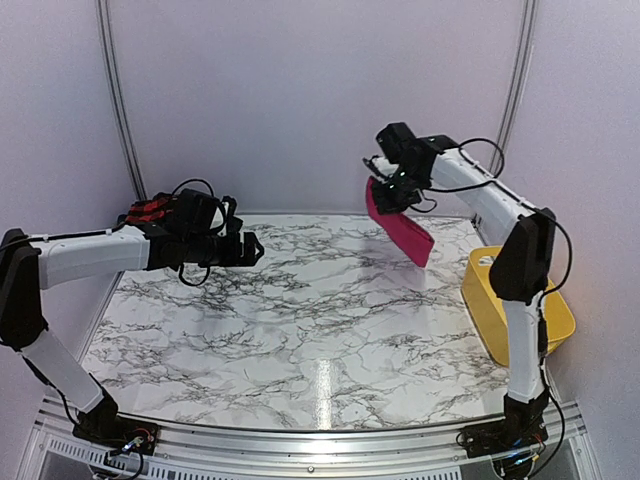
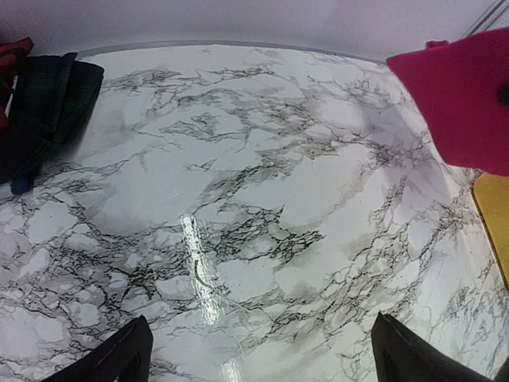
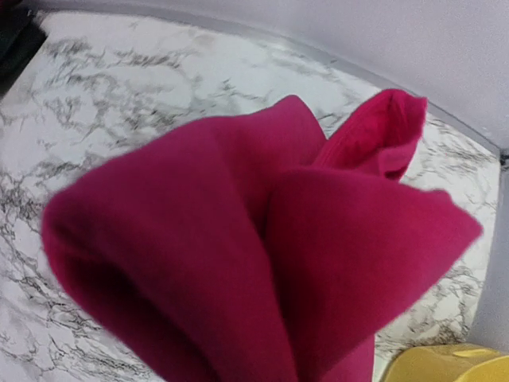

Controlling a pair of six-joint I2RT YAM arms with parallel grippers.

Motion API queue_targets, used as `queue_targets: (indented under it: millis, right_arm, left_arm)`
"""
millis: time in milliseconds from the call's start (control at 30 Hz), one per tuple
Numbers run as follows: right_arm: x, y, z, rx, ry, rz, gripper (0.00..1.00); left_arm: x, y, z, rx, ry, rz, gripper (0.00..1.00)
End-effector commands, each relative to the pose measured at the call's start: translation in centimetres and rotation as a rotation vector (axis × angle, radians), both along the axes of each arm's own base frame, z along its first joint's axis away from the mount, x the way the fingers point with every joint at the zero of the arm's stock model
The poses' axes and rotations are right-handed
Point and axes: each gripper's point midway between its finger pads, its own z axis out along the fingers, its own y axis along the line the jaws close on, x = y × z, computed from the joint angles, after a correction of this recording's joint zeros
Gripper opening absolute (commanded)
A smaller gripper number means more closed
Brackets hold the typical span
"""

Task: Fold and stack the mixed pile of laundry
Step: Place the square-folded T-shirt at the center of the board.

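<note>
Right gripper (image 1: pixel 388 183) is holding the pink garment (image 1: pixel 402 226) over the tabletop's (image 1: pixel 300 310) far-right corner; left gripper (image 1: pixel 252 250) is gaping empty. Next, likely: spreading it flat.

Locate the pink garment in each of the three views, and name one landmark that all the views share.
Top external: the pink garment hangs from the right tool, right of centre.
Left wrist: the pink garment is in the upper right corner.
Right wrist: the pink garment fills most of the picture.
Shared landmark: the yellow tub, lower right of the garment in each.
</note>
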Motion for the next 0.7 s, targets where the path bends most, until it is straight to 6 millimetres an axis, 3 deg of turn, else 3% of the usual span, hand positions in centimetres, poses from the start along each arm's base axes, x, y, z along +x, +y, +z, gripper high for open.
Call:
queue_targets:
  millis: [0,67,167,233,300,333,400,467,533,667]
  right_arm:
    - [-3.6,6.1,-8.4,-0.139,0.176,0.119,0.00]
    - [-5.2,10.3,-10.9,-0.073,0.232,0.181,0.00]
    - [-8.9,18.6,-11.0,0.212,0.327,0.337,0.15]
    - [-11.0,23.0,-8.8,0.415,0.365,0.449,0.37]
    - [-12.6,25.4,-5.6,0.570,0.373,0.555,0.57]
    - [-13.3,25.9,-3.9,0.645,0.381,0.615,0.60]
    - [-13.4,25.2,-0.6,0.748,0.372,0.674,0.66]
    - [-11.5,22.4,1.3,0.818,0.334,0.647,0.66]
    - [-8.6,17.9,0.4,0.823,0.304,0.528,0.64]
    - [-4.9,9.0,-5.2,0.704,0.296,0.314,0.61]
  left_arm:
    - [-0.3,2.5,0.1,-0.015,0.034,0.086,0.99]
    - [-0.2,3.5,-0.1,-0.039,0.054,0.126,0.99]
    - [-0.2,4.7,-0.6,-0.098,0.092,0.170,0.99]
    - [-0.3,5.0,-0.7,-0.140,0.113,0.172,0.99]
    - [-0.3,5.1,-0.5,-0.148,0.111,0.170,0.99]
    - [-0.4,5.1,-0.5,-0.151,0.114,0.164,0.99]
    - [-0.6,4.8,-0.5,-0.161,0.120,0.147,0.99]
    - [-1.2,3.8,-0.8,-0.188,0.142,0.095,0.99]
    - [-1.9,2.4,-1.0,-0.216,0.158,0.027,0.99]
    - [-4.1,-2.2,-1.0,-0.239,0.164,-0.142,0.99]
